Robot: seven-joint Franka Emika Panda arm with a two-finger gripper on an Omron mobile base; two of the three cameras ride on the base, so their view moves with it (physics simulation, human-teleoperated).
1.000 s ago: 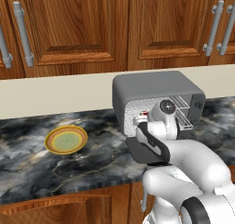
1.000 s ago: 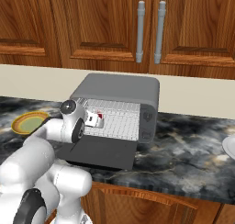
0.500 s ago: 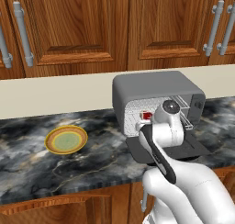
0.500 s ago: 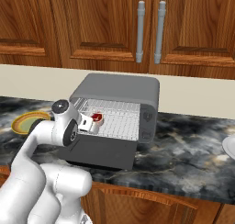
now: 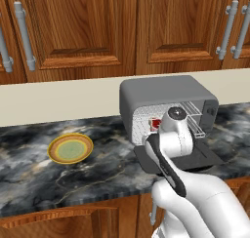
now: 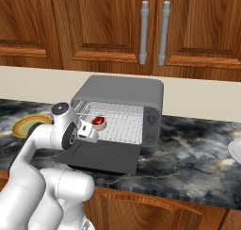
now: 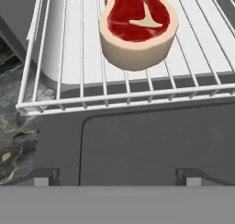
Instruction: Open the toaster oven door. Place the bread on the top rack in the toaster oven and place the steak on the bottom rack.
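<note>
text readable: none | I checked the toaster oven front and casing: no brand, dial marks or numbers legible | cabinet doors and counter: I found no labels or signs

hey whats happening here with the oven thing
A white robot arm is working at the toaster oven on the counter. The toaster oven door is folded down flat, and the steak lies on a wire rack inside. The gripper is open and empty, hovering above the door, just outside the rack.
</note>
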